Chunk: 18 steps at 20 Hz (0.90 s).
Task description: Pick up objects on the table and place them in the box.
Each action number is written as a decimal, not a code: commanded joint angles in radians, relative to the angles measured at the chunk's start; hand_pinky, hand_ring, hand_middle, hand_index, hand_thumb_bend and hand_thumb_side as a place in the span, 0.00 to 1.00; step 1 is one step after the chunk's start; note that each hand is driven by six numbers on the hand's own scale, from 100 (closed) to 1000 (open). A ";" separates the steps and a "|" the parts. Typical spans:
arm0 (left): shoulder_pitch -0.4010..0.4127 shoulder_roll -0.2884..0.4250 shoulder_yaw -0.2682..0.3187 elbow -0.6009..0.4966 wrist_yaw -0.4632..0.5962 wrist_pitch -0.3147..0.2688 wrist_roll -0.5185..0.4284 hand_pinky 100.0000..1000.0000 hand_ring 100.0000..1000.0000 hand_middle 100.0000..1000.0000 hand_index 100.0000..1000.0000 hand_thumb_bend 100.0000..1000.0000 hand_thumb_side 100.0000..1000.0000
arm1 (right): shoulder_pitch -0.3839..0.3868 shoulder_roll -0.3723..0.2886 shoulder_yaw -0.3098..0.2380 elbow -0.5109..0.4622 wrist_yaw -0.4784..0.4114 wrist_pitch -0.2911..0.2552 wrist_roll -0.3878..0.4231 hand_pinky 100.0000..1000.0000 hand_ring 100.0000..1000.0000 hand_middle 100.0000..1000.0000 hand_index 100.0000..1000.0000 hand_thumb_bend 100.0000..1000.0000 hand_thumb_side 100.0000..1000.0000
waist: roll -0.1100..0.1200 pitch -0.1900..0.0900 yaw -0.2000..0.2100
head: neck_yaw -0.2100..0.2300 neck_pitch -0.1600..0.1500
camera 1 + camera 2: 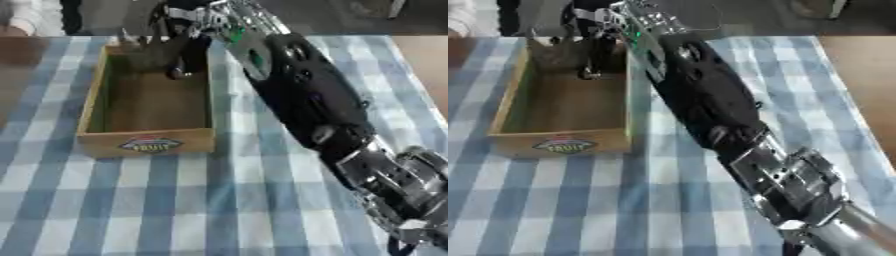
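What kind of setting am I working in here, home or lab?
Hard to tell; it looks like a staged tabletop. A blue-and-white checked tablecloth covers the table, a wooden box labelled FRUIT sits on it, and the right hand reaches over the box's far end.

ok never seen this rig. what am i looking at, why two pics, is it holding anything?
It is a humanoid upper body steered by a person. The two pictures are the left and right eyes of one camera in its head, looking down, so they nearly match. The long black and silver limb crossing from lower right is its right arm. Its right hand reaches over the far end of an open wooden box with a fruit label on its front wall. The box stands on a table with a blue and white checked cloth. The hand is blurred: something dark hangs beneath it inside the box, but I cannot tell whether that is a finger or a held object. The left hand is not visible.
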 commanded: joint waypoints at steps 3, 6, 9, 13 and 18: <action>-0.016 0.008 -0.003 -0.019 0.003 -0.001 -0.003 0.75 0.76 0.75 0.62 0.00 0.62 | -0.011 0.019 -0.007 0.031 0.045 0.007 -0.018 0.78 0.85 0.48 0.68 0.00 0.09 | 0.003 -0.015 0.007 | -0.008 -0.007; -0.017 0.008 -0.004 -0.019 0.004 -0.001 -0.003 0.75 0.76 0.75 0.62 0.00 0.62 | -0.005 0.029 -0.011 0.057 0.063 0.007 -0.024 0.78 0.85 0.49 0.68 0.00 0.10 | 0.002 -0.013 0.009 | -0.010 -0.010; -0.017 0.008 -0.004 -0.019 0.004 -0.001 -0.004 0.75 0.76 0.75 0.62 0.00 0.62 | -0.003 0.034 -0.012 0.069 0.068 0.001 -0.024 0.78 0.86 0.51 0.70 0.00 0.11 | 0.002 -0.011 0.009 | -0.011 -0.009; -0.018 0.007 -0.004 -0.019 0.005 -0.001 -0.004 0.75 0.76 0.75 0.62 0.00 0.62 | 0.003 0.046 -0.008 0.085 0.080 -0.001 0.013 0.80 0.90 0.57 0.72 0.00 0.12 | 0.003 -0.009 0.007 | -0.012 -0.009; -0.020 0.007 -0.004 -0.019 0.005 -0.002 -0.004 0.75 0.76 0.75 0.62 0.00 0.62 | 0.008 0.056 -0.003 0.104 0.116 -0.002 0.065 0.82 0.92 0.66 0.81 0.00 0.12 | 0.002 -0.009 0.008 | -0.015 -0.012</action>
